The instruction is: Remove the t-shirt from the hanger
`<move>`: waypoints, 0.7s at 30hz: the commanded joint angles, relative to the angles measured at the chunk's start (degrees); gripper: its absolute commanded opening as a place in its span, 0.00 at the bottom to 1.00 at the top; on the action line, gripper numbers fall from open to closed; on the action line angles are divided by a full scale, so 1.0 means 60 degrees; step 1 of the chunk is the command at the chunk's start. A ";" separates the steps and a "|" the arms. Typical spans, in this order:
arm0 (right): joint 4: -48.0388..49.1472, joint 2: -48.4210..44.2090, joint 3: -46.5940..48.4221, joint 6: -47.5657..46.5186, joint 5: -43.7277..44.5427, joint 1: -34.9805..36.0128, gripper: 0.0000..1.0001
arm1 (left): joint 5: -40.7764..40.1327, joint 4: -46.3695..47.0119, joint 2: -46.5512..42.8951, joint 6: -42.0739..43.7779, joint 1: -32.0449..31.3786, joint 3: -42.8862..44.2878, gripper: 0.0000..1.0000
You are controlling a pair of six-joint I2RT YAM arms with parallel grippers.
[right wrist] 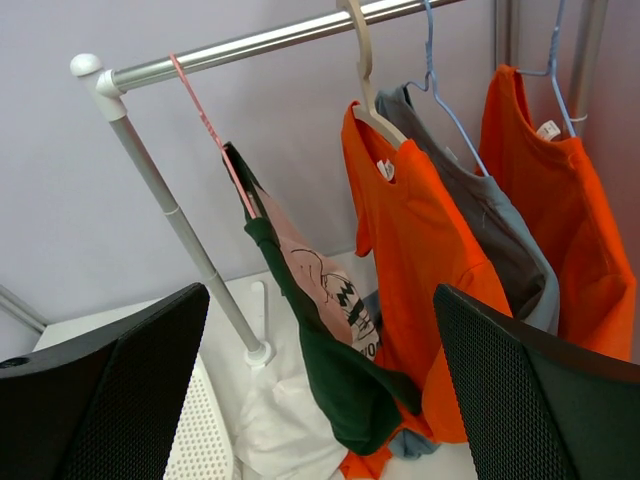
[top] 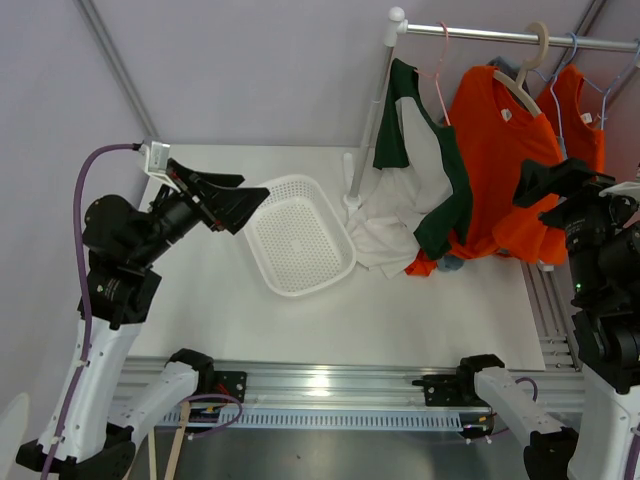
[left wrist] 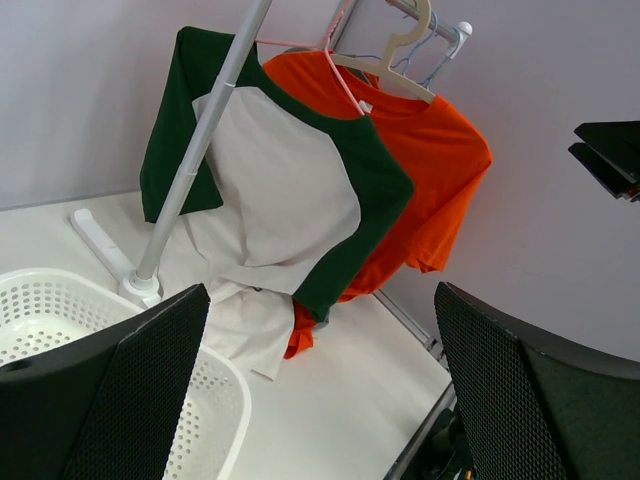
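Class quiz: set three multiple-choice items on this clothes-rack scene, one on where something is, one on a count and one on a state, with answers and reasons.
1. Where is the white perforated plastic basket?
A on the white table, left of the rack's metal post
B on the floor
C at the table's right edge

2. How many orange t-shirts hang on the metal rail?
A one
B two
C four

3. The green-and-white t-shirt is:
A folded in the basket
B hanging on the thin pink hanger
C on the floor

Answers:
1 A, the top view shows it beside the post.
2 B, two orange ones flank a grey t-shirt.
3 B, its collar sits on the hanger.
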 commanded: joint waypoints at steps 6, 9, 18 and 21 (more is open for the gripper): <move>-0.0657 0.0956 0.0697 0.0345 -0.0661 0.0039 0.94 | 0.0231 0.0085 0.0145 0.0040 0.0046 0.0195 0.99; -0.1508 0.2889 0.2031 0.0302 -0.1566 0.0039 0.95 | 0.0071 0.0231 0.0292 -0.0019 0.0046 0.0167 1.00; -0.0173 0.6112 0.3322 -0.0195 -0.1922 0.0097 0.99 | -0.0369 -0.0662 0.1038 0.0697 0.0046 0.0503 0.99; 0.0056 0.7344 0.4510 -0.0445 -0.2361 0.0039 0.99 | -0.0530 -0.0780 0.1127 0.0859 0.0046 0.0548 1.00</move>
